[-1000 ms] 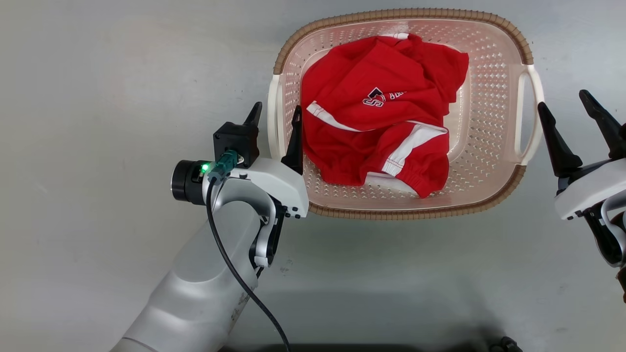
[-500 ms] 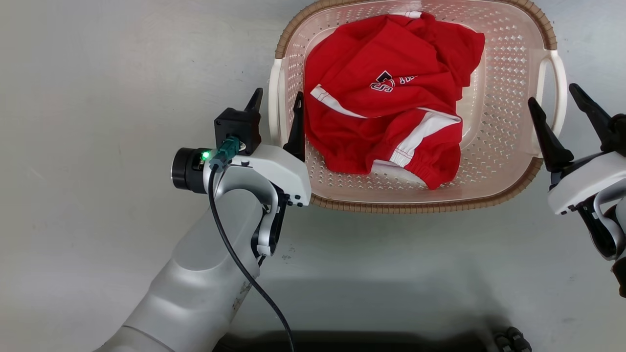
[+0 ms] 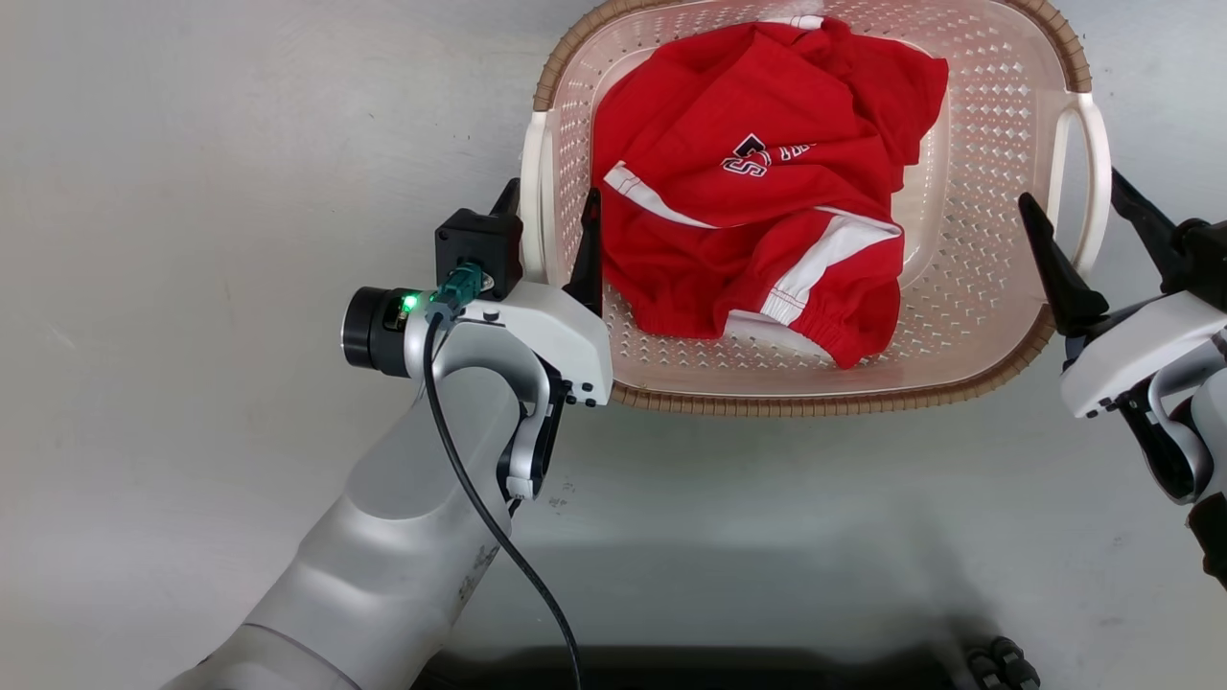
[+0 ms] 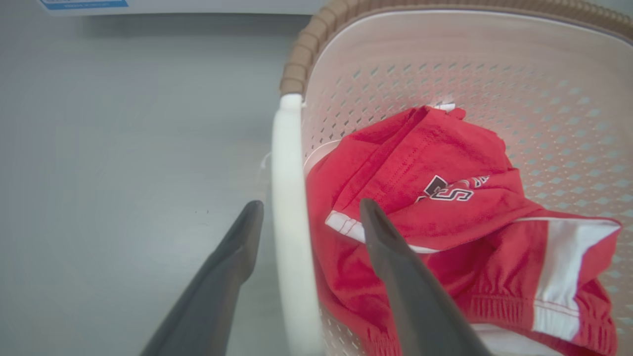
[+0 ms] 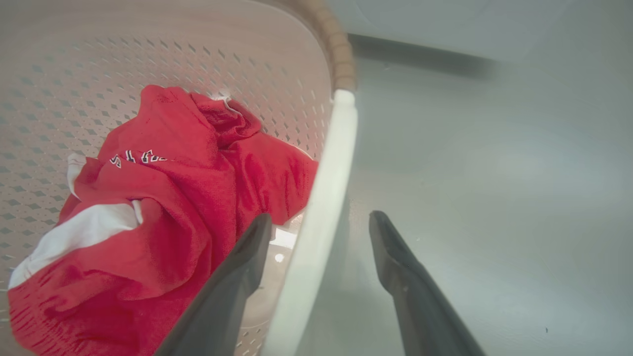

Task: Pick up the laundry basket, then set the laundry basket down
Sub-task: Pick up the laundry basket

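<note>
On the floor (image 3: 192, 287), the laundry basket (image 3: 963, 249) spans left-right; mouth up.

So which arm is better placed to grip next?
Left, slightly. Both open grippers straddle white handles of the laundry basket, but the left gripper lines up squarely; the right gripper sits skewed.

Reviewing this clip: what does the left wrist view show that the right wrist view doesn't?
Left wrist view: the left tool, open, straddles the left handle, one finger outside, one inside beside the red garment; a blue-labelled white edge sits top left. Right wrist view: the right tool, open, straddles the right handle. Both: the laundry basket with its brown rim, the garment's lettering, grey floor.
</note>
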Robot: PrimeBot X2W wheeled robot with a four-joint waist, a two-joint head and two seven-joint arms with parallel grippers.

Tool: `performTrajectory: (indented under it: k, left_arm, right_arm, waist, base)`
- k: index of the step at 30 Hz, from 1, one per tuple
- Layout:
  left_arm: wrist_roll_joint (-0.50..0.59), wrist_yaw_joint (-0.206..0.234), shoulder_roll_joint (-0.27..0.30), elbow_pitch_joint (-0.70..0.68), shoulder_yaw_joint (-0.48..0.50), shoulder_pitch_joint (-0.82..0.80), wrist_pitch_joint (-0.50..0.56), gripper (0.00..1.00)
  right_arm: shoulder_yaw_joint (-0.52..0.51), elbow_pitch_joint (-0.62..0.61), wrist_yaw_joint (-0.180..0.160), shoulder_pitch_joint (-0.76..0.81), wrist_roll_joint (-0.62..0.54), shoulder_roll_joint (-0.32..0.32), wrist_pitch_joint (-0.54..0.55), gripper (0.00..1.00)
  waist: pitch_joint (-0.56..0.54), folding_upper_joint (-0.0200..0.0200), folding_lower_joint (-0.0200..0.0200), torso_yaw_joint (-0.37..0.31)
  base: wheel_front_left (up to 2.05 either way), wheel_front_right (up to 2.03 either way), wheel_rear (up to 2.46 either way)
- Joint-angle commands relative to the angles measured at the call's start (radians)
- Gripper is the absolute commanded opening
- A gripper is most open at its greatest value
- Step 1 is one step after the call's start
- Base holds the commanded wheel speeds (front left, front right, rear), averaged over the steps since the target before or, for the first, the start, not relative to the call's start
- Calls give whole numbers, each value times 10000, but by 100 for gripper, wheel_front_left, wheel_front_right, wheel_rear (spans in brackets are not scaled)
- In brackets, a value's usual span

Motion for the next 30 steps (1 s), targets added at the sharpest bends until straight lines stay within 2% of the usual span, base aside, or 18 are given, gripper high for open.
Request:
performTrajectory:
  k: [1,20,21,22,23,24,25,26,30]
  left_arm:
    - [-107,78,167,-52,71,10,-105,100]
    - [-364,119,167,249,-247,-329,-105,100]
    - [-345,123,167,243,-257,-341,-105,87]
    - [-345,123,167,243,-257,-341,-105,87]
    - [-325,128,167,249,-274,-349,-105,62]
    - [-313,135,167,257,-284,-360,-105,24]
    - [-309,140,167,270,-292,-366,-105,0]
    - [-319,137,167,294,-308,-368,-105,0]
    - [-312,127,167,342,-343,-402,-105,0]
  right_arm:
    - [205,-12,40,284,99,-57,-136,100]
    - [552,219,40,6,345,-5,-136,100]
    - [549,234,40,-11,357,0,-136,100]
    - [549,234,40,-11,357,0,-136,100]
    - [549,249,40,-25,364,5,-136,100]
    - [555,279,40,-30,397,19,-136,82]
    - [567,313,40,-39,431,32,-136,42]
    - [584,368,40,-46,485,53,-136,0]
    - [829,691,40,-96,735,137,-136,0]
  waist:
    - [15,0,0,-9]
    - [177,0,0,-69]
    - [181,0,0,-72]
    - [181,0,0,-72]
    - [184,0,0,-75]
    - [185,0,0,-80]
    - [188,0,0,-86]
    - [188,0,0,-92]
    - [152,0,0,-129]
  base:
    - [0,0,0]
    - [0,0,0]
    - [0,0,0]
    - [0,0,0]
    - [0,0,0]
    - [0,0,0]
    - [0,0,0]
    - [0,0,0]
    - [0,0,0]
